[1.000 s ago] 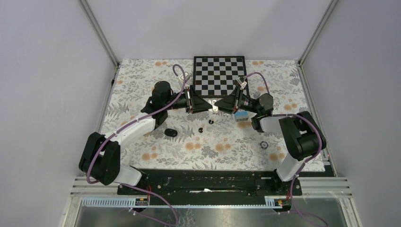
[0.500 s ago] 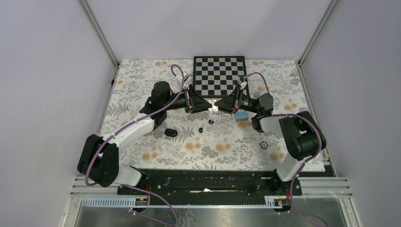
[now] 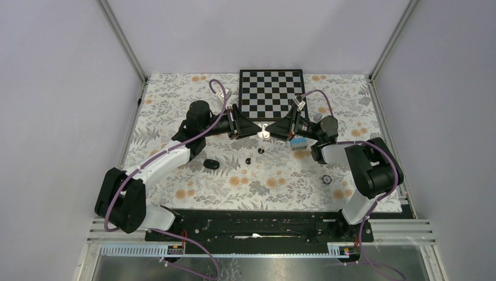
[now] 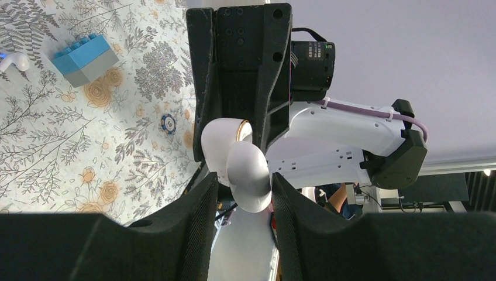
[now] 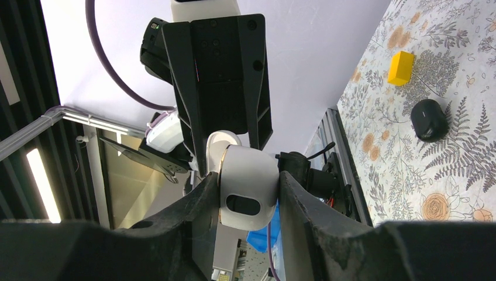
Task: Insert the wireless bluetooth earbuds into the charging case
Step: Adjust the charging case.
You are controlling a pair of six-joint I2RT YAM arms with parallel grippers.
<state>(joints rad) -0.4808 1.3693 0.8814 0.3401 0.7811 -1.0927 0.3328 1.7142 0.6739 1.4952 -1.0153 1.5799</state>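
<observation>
white charging case point(image 5: 248, 175), rounded, w/ gold trim

One white charging case point(image 3: 264, 131), two black earbuds point(image 3: 248, 160), one white earbud point(image 4: 14, 60), one chessboard point(image 3: 272, 93), one blue brick point(image 3: 299, 143), one yellow block point(image 5: 402, 67), one dark ring point(image 3: 326, 178), one black oval object point(image 3: 212, 164).

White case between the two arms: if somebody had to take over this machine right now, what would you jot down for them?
Left gripper: part open around the white charging case, held in the air in front of the chessboard.
Right gripper: shut on the same case from the opposite side. The case looks hinged partly open, one half in each gripper.
Earbuds: one white earbud lies on the cloth near the blue block. The small dark bits nearer the arms may be the black pair, but are too small to tell.
Done: case lifted, apparently opened.
Left: no earbud seen in the case; all remain to insert.
</observation>
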